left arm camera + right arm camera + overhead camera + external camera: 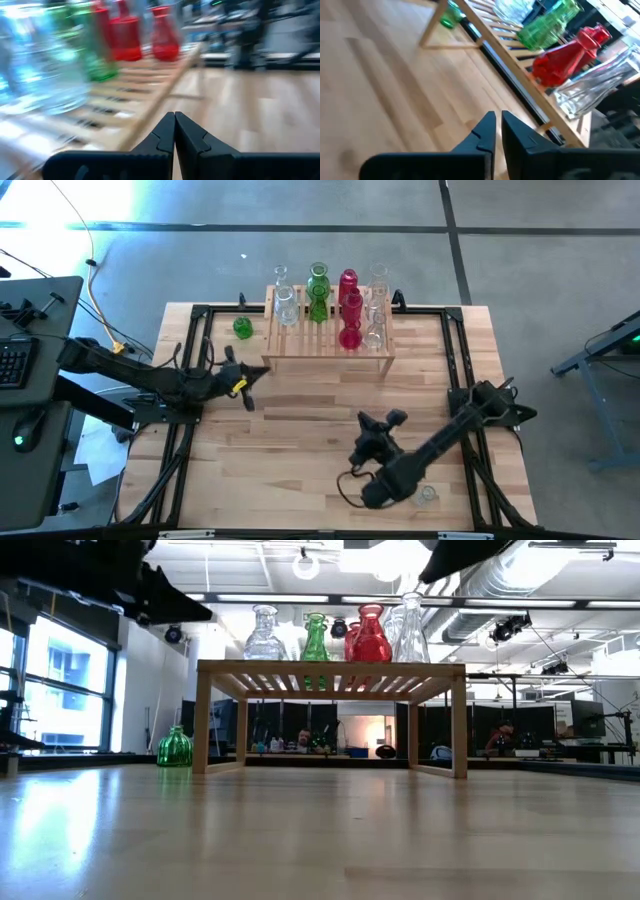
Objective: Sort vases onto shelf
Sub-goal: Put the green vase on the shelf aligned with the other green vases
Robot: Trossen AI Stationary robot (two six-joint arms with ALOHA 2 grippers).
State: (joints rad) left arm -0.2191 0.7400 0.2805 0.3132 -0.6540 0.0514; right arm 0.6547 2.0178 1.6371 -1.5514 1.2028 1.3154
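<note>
The light-wood shelf [330, 345] stands at the table's far middle. On its slatted top stand clear vases [285, 305], green vases [318, 290], red vases [349, 310] and more clear ones [377, 305]. One small green vase [243, 328] rests by its base on the table left of the shelf [174, 747]. My left gripper [263, 371] hovers shut just in front of the shelf's left leg [174, 120]. My right gripper [368, 423] is shut and empty above the table's middle, pointing toward the shelf [495, 120].
A small clear glass thing [428, 495] lies on the table near the front right, beside my right arm's elbow. Black frame rails [200, 310] run along the table's sides. Bare planks [300, 440] lie between the shelf and the near edge.
</note>
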